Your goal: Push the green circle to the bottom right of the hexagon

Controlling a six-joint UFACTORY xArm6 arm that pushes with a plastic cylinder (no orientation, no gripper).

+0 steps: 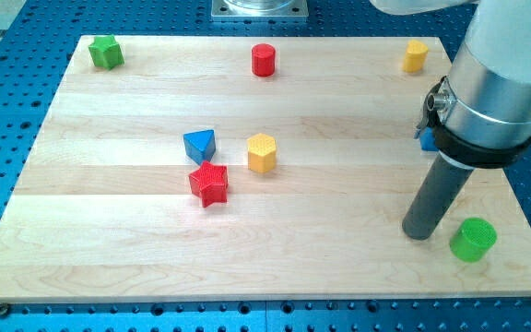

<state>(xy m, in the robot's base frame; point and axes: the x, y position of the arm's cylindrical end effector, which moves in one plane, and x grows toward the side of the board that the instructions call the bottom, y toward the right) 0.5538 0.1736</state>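
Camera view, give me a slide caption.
My tip rests just left of the green circle, far right of the yellow hexagon.

Silver-grey cylindrical arm, black collar band, straight dark rod (431,198)

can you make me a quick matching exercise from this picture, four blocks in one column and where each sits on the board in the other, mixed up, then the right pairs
Blocks:
1. green circle
2. green star
3. red cylinder
4. yellow hexagon

Places:
A. top edge of the board, near the middle
B. near the board's centre, right of the blue triangle
C. bottom right corner, just right of my tip
D. top left corner

Pairs: 1-C, 2-D, 3-A, 4-B
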